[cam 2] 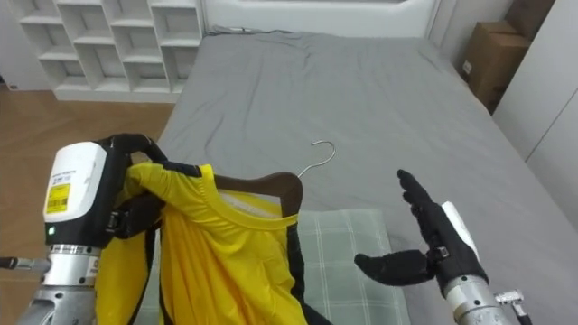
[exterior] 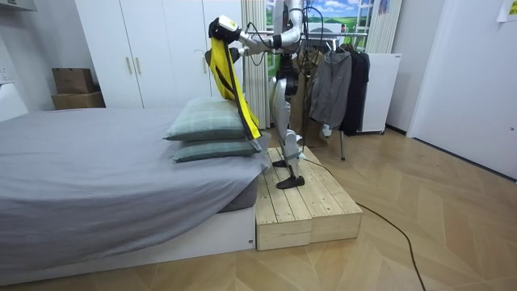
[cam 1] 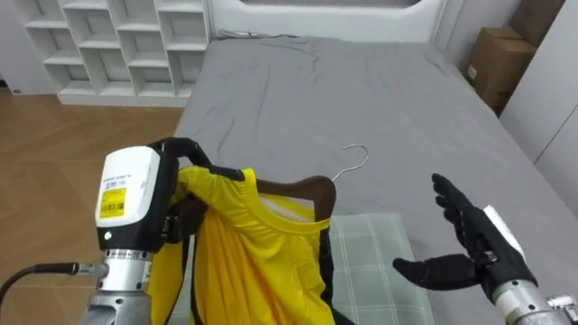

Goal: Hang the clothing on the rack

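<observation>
Yellow shirt (cam 1: pixel 248 262) hangs straight down (hook (cam 1: pixel 363 162) points away).

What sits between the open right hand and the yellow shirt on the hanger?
A checked pillow, lying on the grey bed, as the left eye view shows; the right hand hovers apart from the yellow shirt.
</observation>
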Motion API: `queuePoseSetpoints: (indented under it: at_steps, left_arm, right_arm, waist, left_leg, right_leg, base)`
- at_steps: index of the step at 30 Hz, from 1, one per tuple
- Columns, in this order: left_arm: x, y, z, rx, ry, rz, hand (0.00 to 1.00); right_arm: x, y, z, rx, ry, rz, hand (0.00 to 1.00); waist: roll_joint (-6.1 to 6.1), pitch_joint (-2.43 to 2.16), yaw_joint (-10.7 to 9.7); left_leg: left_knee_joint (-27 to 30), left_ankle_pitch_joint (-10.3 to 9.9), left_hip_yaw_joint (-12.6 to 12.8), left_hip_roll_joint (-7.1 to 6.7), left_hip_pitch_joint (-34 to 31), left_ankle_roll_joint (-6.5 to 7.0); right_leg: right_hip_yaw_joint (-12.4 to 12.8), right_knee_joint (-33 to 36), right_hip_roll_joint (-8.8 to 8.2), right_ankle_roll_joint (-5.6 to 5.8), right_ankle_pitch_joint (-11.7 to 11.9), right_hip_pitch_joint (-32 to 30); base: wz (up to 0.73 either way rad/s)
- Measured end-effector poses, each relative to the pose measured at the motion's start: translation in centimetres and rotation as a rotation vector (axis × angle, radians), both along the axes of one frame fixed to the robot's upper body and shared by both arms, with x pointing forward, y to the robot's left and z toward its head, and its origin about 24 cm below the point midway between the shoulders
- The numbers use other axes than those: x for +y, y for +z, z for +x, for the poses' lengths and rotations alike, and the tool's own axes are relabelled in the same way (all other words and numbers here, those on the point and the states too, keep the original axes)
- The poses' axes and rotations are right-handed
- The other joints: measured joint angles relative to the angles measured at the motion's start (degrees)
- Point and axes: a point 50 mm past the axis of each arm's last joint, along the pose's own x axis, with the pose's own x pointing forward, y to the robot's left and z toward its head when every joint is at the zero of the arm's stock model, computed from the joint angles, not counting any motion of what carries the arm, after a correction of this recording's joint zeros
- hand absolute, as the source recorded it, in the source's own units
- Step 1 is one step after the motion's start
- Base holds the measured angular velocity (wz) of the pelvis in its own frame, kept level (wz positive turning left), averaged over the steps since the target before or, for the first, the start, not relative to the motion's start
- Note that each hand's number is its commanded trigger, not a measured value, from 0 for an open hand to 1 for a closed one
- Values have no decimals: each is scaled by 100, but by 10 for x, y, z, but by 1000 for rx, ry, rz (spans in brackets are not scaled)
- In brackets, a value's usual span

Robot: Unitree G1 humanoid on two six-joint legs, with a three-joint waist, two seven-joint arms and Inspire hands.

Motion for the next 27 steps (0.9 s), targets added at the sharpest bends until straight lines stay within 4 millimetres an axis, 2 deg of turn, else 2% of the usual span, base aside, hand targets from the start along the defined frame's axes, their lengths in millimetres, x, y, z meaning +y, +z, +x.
queuePoseSetpoints:
  at_steps: [4,13,19,27]
  left_arm:
    - [0,3,0,-26,3,8,100]
    - [-3,2,-1,-28,-2,25,100]
    - [-5,1,-1,-24,-7,23,100]
    - [-6,-3,-1,-8,-9,20,100]
  right_arm:
    - [5,-14,-4,78,57,30,0]
    - [13,-38,-10,216,111,109,0]
    - [24,-44,-12,261,180,125,0]
    - [30,-46,-13,275,208,169,0]
  waist:
    - [46,26,14]
    - [65,34,80]
    - [66,32,145]
    - [64,33,165]
  left_leg:
    - [0,0,-12,-3,1,0]
    - [17,2,18,-2,0,-2]
    - [16,3,12,-2,66,-2]
    - [17,3,1,-2,109,-2]
  right_leg:
    - [-7,-3,-1,0,0,-3]
    - [-17,-6,-1,0,0,-6]
    - [-30,-6,-2,0,0,65]
    - [-60,-12,-2,0,0,122]
  base:
    - [0]
    - [-1]
    - [1]
    - [0]
